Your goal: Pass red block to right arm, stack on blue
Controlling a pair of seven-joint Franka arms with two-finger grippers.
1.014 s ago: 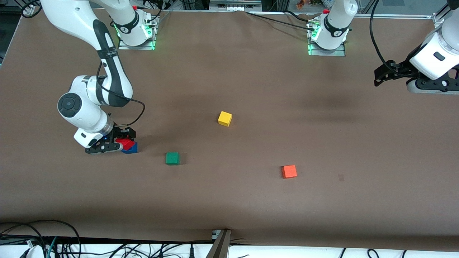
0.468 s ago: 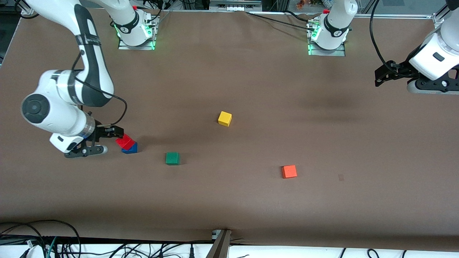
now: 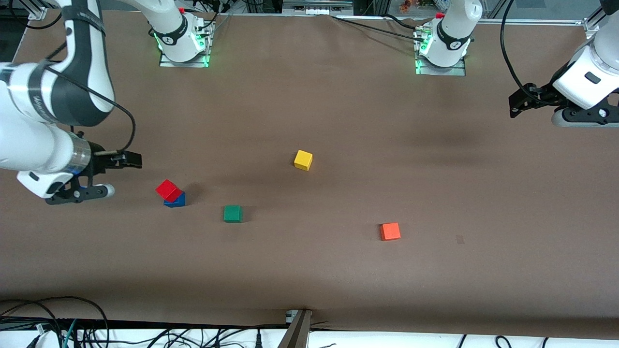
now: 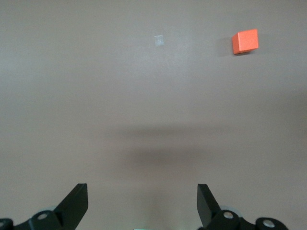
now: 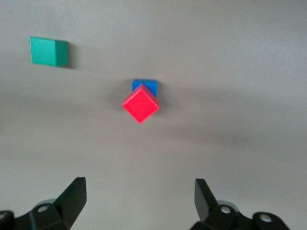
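Note:
The red block (image 3: pixel 168 189) rests on the blue block (image 3: pixel 176 200), turned askew so that a blue edge shows under it. Both also show in the right wrist view, red block (image 5: pixel 140 103) on blue block (image 5: pixel 145 86). My right gripper (image 3: pixel 125 175) is open and empty, raised over the table beside the stack, toward the right arm's end; its fingers (image 5: pixel 73 194) stand wide apart in the right wrist view. My left gripper (image 3: pixel 514 102) is open and empty and waits over the left arm's end of the table; the left wrist view (image 4: pixel 142 206) shows it over bare table.
A green cube (image 3: pixel 232 213) lies beside the stack toward the table's middle. A yellow cube (image 3: pixel 303 159) lies near the middle. An orange-red cube (image 3: pixel 390 231) lies toward the left arm's end, nearer the front camera; it also shows in the left wrist view (image 4: pixel 245 41).
My right gripper opened, let go of the red block on the blue one, and drew up and away toward the right arm's end. The left arm hardly moved.

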